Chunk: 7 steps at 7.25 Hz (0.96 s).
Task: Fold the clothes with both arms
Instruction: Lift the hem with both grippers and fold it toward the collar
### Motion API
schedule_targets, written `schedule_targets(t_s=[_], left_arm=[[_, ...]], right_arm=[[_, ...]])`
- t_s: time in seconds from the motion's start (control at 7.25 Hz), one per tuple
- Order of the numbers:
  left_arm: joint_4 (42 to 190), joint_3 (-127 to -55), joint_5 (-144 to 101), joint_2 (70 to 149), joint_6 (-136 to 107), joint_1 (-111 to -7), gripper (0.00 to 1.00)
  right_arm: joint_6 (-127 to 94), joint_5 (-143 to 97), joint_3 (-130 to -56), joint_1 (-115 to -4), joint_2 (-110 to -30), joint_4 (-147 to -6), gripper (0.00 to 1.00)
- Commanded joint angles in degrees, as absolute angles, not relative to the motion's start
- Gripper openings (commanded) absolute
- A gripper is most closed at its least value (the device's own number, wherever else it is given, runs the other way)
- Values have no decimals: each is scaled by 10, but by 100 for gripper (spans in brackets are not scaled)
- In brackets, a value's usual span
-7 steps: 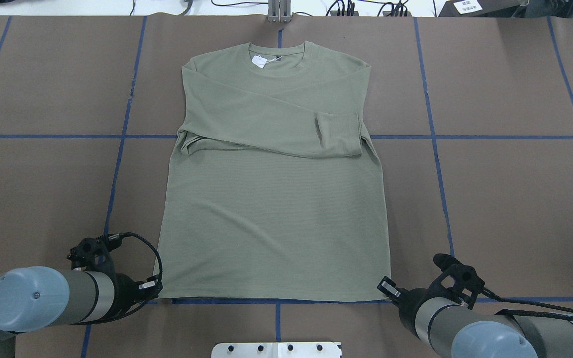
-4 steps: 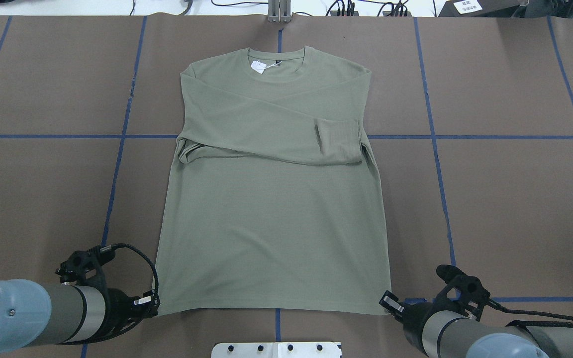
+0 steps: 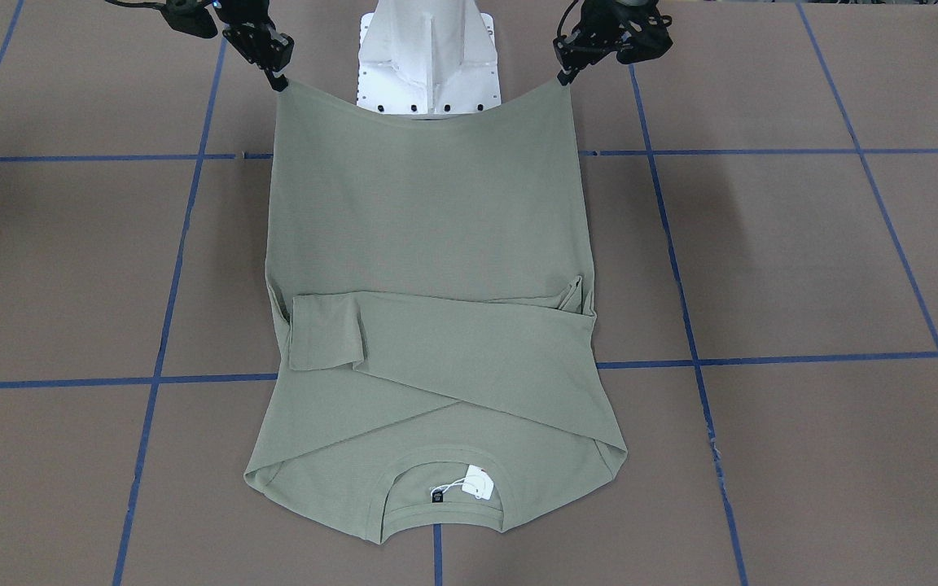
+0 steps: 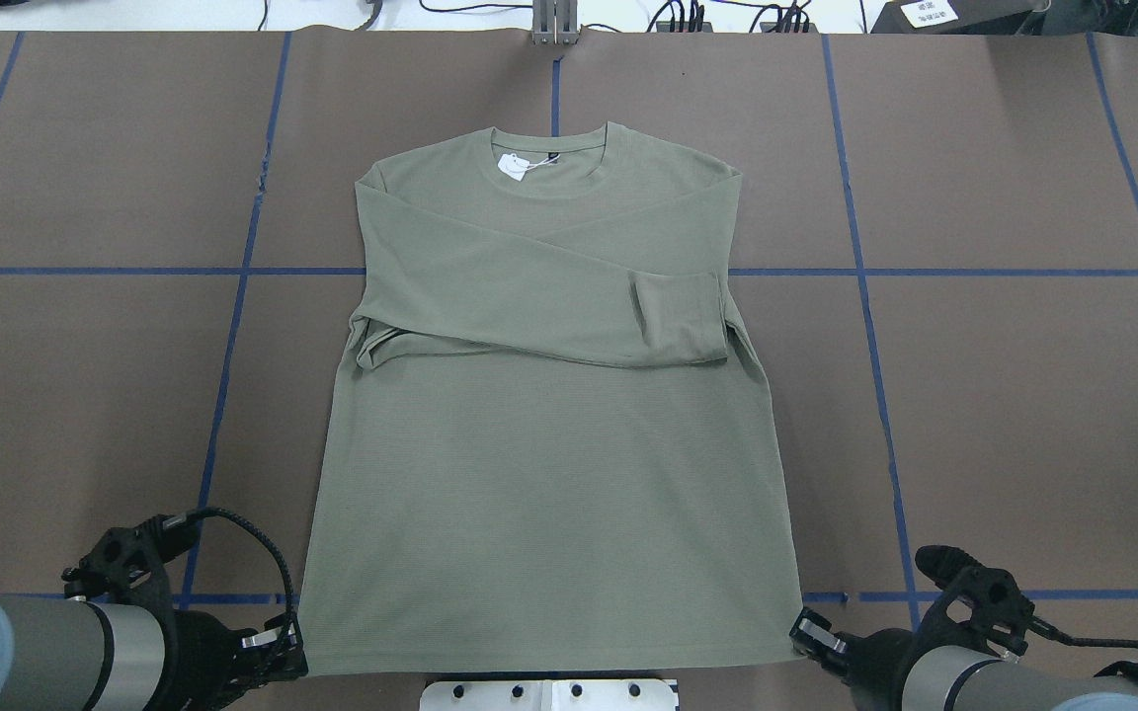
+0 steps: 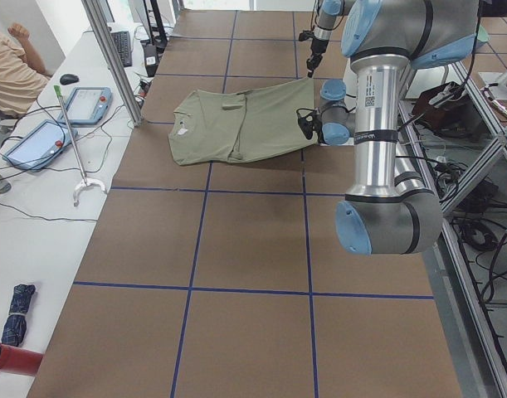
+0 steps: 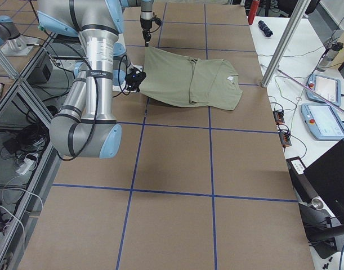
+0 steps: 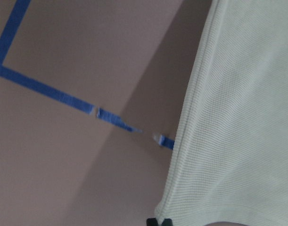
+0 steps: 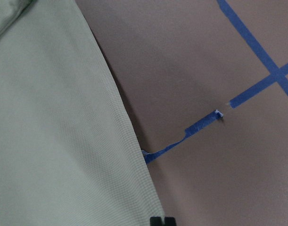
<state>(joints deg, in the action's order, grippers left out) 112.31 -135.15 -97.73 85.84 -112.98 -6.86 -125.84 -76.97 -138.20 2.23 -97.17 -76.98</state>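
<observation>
Shirt (image 4: 549,444): sage-green, long-sleeved, spread on the brown surface (image 4: 1023,395) straight out from the white pedestal (image 3: 428,49). The collar (image 4: 549,138) is at the end farthest from the pedestal, with a white hang tag (image 4: 513,166) lying inside it. Both sleeves are folded across the body on the half away from the pedestal, one cuff (image 4: 678,321) uppermost.

My left hand (image 4: 283,642) is closed on the hem corner to the left of the pedestal. My right hand (image 4: 811,637) is closed on the hem corner to the right of it. Both corners are raised off the surface, and the hem sags in a shallow curve between them, overlapping the pedestal's front edge. The collar half of the shirt rests flat on the surface. In each wrist view the shirt's side edge runs down to my black fingertips
</observation>
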Motion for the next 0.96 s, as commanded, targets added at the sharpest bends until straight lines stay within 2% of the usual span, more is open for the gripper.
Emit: schedule_targets(t_s=[0.0, 0.28, 0.55, 0.83], left_arm=[[1114, -1384, -976, 864, -1122, -109, 0], [1112, -1310, -976, 954, -999, -219, 0], [1114, -1162, -972, 1072, -932, -306, 0], [1121, -1057, -971, 1134, -859, -382, 0]], right_arm=[[-1222, -773, -1390, -58, -966, -770, 0], [-1104, -829, -1335, -166, -890, -776, 0], [-1016, -938, -1228, -310, -751, -841, 0], [-943, -958, -1101, -400, -663, -851, 0]])
